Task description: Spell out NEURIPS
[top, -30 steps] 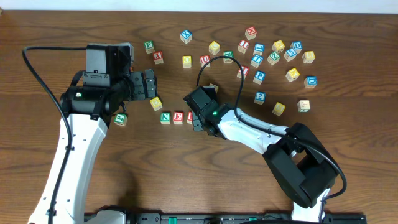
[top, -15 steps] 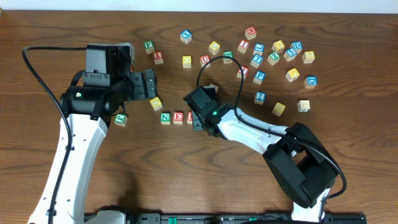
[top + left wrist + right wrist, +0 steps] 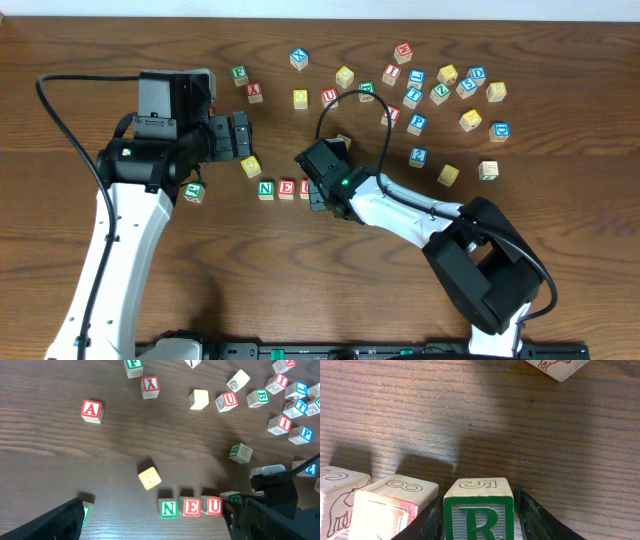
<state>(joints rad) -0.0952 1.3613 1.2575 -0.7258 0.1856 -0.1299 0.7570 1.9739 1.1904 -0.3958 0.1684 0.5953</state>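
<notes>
A row of blocks reads N (image 3: 266, 188), E (image 3: 287, 188), U (image 3: 305, 187) at the table's middle. The left wrist view shows N (image 3: 169, 508), E (image 3: 192, 506) and U (image 3: 214, 505). My right gripper (image 3: 318, 191) is part open around a green R block (image 3: 479, 512) just right of the U block (image 3: 390, 505). The R block also shows in the left wrist view (image 3: 231, 496). I cannot tell whether it touches the table. My left gripper (image 3: 240, 135) is open and empty, above and behind the row (image 3: 155, 529).
A loose yellow block (image 3: 251, 166) lies left of the row and a green-lettered block (image 3: 194, 191) sits by the left arm. Several letter blocks are scattered at the back right, among them a blue P (image 3: 418, 123) and a red I (image 3: 391, 73).
</notes>
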